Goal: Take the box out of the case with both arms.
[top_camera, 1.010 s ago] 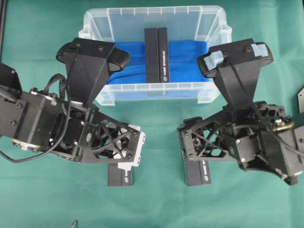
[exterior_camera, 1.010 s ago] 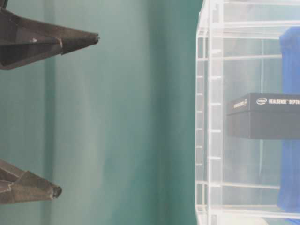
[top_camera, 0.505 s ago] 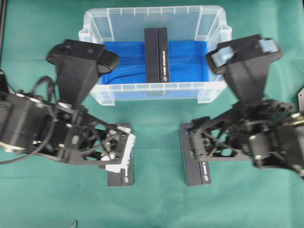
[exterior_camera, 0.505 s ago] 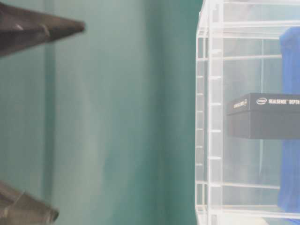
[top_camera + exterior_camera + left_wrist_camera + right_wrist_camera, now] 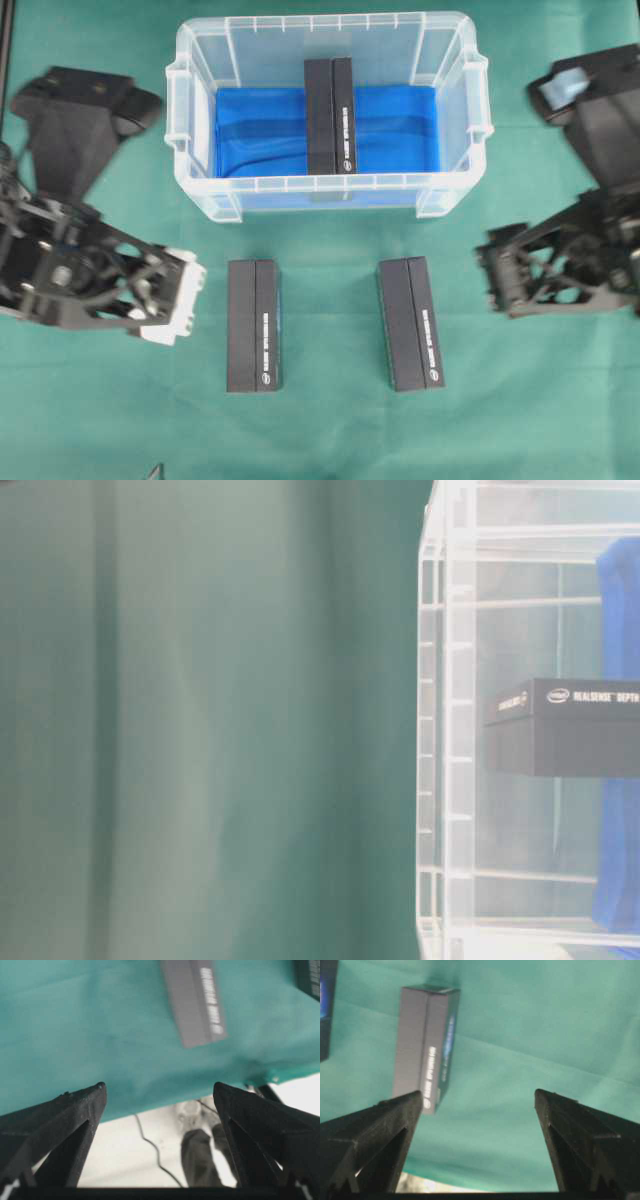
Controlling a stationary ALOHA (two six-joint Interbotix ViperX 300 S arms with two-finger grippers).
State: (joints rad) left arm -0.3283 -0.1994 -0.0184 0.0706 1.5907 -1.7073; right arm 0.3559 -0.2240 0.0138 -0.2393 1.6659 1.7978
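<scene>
The clear case (image 5: 190,110) stands at the back middle of the green cloth, a blue sheet on its floor. One black box (image 5: 330,115) stands on edge inside it, also seen through the case wall (image 5: 445,730) as the lettered box (image 5: 560,725). My left gripper (image 5: 172,308), with white blocks at its end, hovers open at the left. My right gripper (image 5: 492,278) hovers open at the right. Both are outside the case and hold nothing. Between the left gripper (image 5: 159,1087) fingertips only cloth edge and floor show, and between the right gripper (image 5: 478,1094) fingertips cloth and the near end of a black box.
Two more black boxes stand on edge on the cloth in front of the case: a left one (image 5: 252,325) (image 5: 192,1000) and a right one (image 5: 410,322) (image 5: 425,1045). The cloth's front edge and the floor beyond it show in the left wrist view.
Both arms have drawn back outward from over the two boxes on the cloth, the left to the left, the right to the right. Their fingertips have left the table-level view.
</scene>
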